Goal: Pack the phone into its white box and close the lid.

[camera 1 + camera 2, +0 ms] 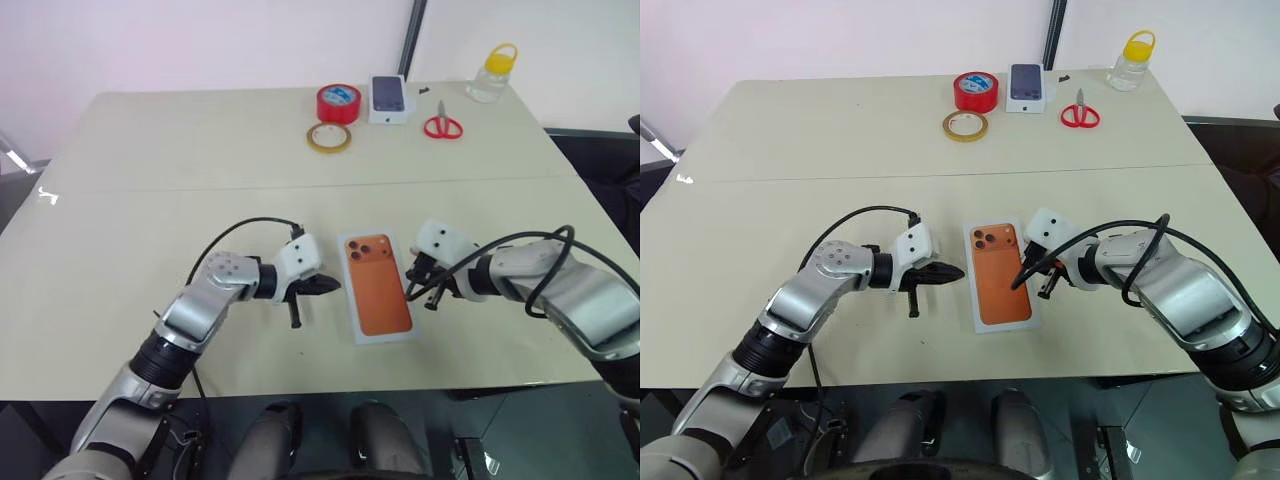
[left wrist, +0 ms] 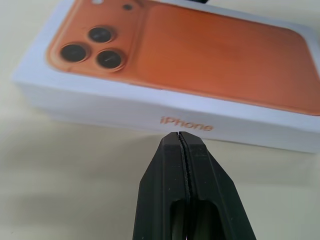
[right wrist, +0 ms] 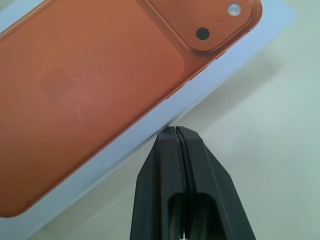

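The lid (image 1: 377, 287), white with an orange phone picture on its top face, lies flat on the table between my two grippers. It sits down over the white box, which is hidden beneath it. The phone is hidden too. My left gripper (image 1: 333, 287) is shut and empty, its tip close to the lid's left long side where the printed "iPhone" shows (image 2: 186, 123). My right gripper (image 1: 411, 293) is also shut and empty, its tip (image 3: 174, 131) at the lid's right long edge. Whether either tip touches the lid I cannot tell.
At the table's far side lie a red tape roll (image 1: 338, 103), a yellowish tape ring (image 1: 329, 138), a small box picturing a dark phone (image 1: 389, 98), red scissors (image 1: 442, 125) and a yellow-capped bottle (image 1: 493, 73). The table's front edge (image 1: 330, 385) is near.
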Controlling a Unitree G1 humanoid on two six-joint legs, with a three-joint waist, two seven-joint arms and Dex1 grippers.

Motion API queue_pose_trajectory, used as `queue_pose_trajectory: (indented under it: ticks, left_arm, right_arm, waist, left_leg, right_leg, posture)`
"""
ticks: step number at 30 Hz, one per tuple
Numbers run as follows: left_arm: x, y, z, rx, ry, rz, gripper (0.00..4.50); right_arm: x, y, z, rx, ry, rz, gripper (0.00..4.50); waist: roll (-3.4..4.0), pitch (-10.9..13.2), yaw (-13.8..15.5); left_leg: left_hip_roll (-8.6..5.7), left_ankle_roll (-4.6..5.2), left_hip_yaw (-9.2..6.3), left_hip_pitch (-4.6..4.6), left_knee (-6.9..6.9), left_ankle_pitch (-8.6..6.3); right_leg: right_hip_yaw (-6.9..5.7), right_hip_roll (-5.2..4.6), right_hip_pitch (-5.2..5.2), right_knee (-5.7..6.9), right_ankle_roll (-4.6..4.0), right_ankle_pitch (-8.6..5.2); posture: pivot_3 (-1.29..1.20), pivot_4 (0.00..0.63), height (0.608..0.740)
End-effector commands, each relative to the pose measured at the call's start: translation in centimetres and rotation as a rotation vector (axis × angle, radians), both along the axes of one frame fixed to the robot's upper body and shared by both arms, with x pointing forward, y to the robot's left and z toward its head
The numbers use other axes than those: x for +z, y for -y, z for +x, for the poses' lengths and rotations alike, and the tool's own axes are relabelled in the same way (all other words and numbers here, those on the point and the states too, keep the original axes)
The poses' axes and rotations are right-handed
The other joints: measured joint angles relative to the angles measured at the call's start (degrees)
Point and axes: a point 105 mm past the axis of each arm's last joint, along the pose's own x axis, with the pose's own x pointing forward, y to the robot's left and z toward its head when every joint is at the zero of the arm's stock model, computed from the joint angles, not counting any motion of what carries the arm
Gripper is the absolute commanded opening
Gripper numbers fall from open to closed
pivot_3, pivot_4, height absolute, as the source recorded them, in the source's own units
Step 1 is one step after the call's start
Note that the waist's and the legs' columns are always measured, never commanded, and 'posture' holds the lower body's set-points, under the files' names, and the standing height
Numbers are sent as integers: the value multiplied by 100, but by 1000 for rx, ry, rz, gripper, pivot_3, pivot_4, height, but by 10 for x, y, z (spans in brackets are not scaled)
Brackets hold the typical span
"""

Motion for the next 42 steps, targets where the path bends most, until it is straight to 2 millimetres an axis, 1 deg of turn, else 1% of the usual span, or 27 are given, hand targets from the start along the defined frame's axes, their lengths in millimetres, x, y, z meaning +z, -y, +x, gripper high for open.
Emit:
queue_pose_trajectory:
  ticks: [1,4,7,10,13,15,17,19,26,29,31,33,34,36,38,40,42]
  left_arm:
    - [17,-5,10,35,54,-47,25]
    - [30,-7,15,56,63,-103,25]
    - [43,-6,21,75,67,-160,25]
    - [52,-2,25,74,82,-190,25]
    - [57,3,27,63,95,-204,25]
    - [55,10,34,72,113,-177,25]
    - [48,15,41,88,121,-139,25]
    - [40,17,45,95,116,-108,25]
    - [11,20,52,109,77,15,25]
    - [3,18,53,122,62,47,25]
    - [1,17,55,137,70,51,25]
    - [11,17,57,151,74,-8,25]
    - [17,17,57,153,77,-43,25]
    - [37,17,48,103,86,-146,25]
    - [46,13,36,48,87,-181,25]
    - [44,7,26,10,76,-155,25]
    - [37,1,16,-26,60,-113,25]
  right_arm:
    - [18,4,4,7,79,-2,18]
    - [25,17,8,-16,104,-16,18]
    - [32,24,7,-2,116,-6,18]
    - [33,24,-1,54,111,-2,18]
    - [32,20,-8,96,101,12,18]
    - [28,10,-22,167,72,39,18]
    - [24,3,-33,215,46,52,18]
    - [21,1,-38,227,32,61,18]
    - [13,-5,-43,219,5,70,18]
    - [10,-5,-43,208,0,67,18]
    - [9,-5,-43,200,-1,67,18]
    - [9,-3,-42,190,-2,65,18]
    - [9,-2,-42,188,-3,64,18]
    - [10,4,-41,172,-1,55,18]
    - [8,12,-35,129,3,44,18]
    - [5,17,-30,96,8,34,18]
    - [3,20,-26,68,9,34,18]
  waist:
    - [0,0,2]
    - [0,0,10]
    - [0,0,12]
    - [-1,0,13]
    - [-1,1,-4]
    - [-1,0,8]
    - [-2,1,10]
    - [-3,1,6]
    - [-4,-1,21]
    - [-4,-5,26]
    - [-5,-6,27]
    - [-5,-7,27]
    - [-5,-7,27]
    - [-7,-6,14]
    - [-7,-5,-21]
    - [-7,-5,-17]
    - [-6,-6,-6]
  left_leg:
    - [0,0,0,0,0,0]
    - [-1,0,0,0,1,0]
    - [-1,0,0,-1,1,0]
    - [-1,0,0,0,1,0]
    - [-1,0,1,0,2,0]
    - [0,-1,1,1,2,1]
    - [0,-1,-1,1,3,1]
    - [-1,-1,0,1,6,1]
    - [-2,-2,-2,4,8,1]
    - [-2,-2,-2,7,7,1]
    - [-2,-2,-2,10,8,1]
    - [-2,-1,-2,13,10,1]
    - [-2,-1,-2,14,10,1]
    - [-2,-1,-3,13,10,1]
    - [-1,-2,-2,11,4,1]
    - [1,-5,-2,9,2,3]
    - [1,-7,-2,9,2,4]
  right_leg:
    - [0,0,0,0,0,0]
    - [0,-1,1,0,0,0]
    - [-2,-1,1,-1,0,0]
    - [-2,-1,2,-1,1,0]
    - [-2,0,3,0,1,0]
    - [-2,1,2,2,1,0]
    - [-5,1,3,2,1,0]
    - [-4,0,6,1,2,0]
    - [-5,-1,12,1,2,0]
    - [-5,-1,16,1,2,0]
    - [-6,-1,20,1,2,0]
    - [-5,-1,24,0,2,0]
    - [-5,-1,24,1,2,0]
    - [-6,-1,23,0,2,0]
    - [-4,0,16,1,2,0]
    - [-3,1,10,3,2,0]
    - [-3,1,10,4,2,0]
  posture:
    - [0,150,740]
    - [0,150,740]
    - [0,150,740]
    - [0,150,740]
    - [0,150,740]
    - [0,150,740]
    - [0,150,740]
    - [0,150,740]
    - [0,150,740]
    - [0,150,740]
    - [0,150,740]
    - [0,150,740]
    - [0,150,740]
    - [0,150,740]
    - [0,150,740]
    - [0,150,740]
    - [0,150,740]
